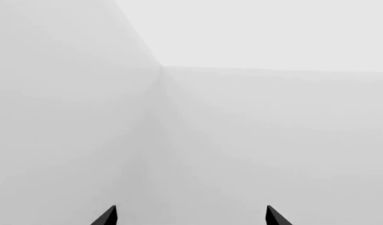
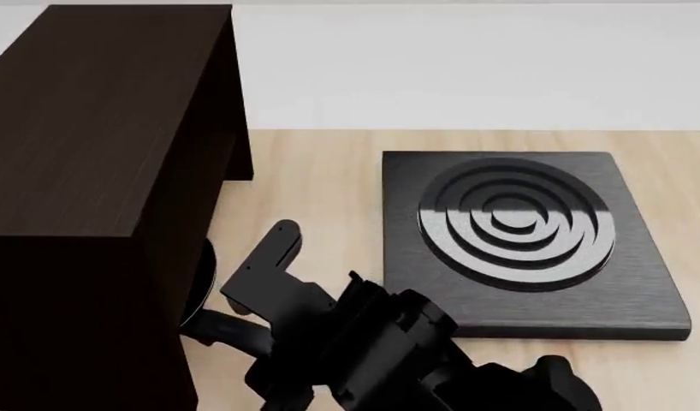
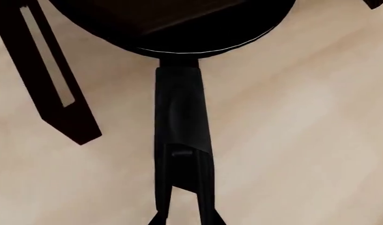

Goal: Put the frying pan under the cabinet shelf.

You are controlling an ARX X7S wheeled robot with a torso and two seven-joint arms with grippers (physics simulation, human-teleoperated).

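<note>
Frying pan (image 3: 179, 117) sits mostly tucked under the cabinet shelf (image 2: 93, 128), frame left; right gripper (image 2: 253, 287) closed on its handle, left gripper (image 1: 190, 216) fingers apart.

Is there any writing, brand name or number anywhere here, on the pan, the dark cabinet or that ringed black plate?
None: no words, labels, brands, numbers or signs can be read in any view.
frying pan: plain black, no marking.
cabinet shelf: only wood grain.
square ringed plate: only concentric rings.
left wrist view: blank pale walls.
</note>
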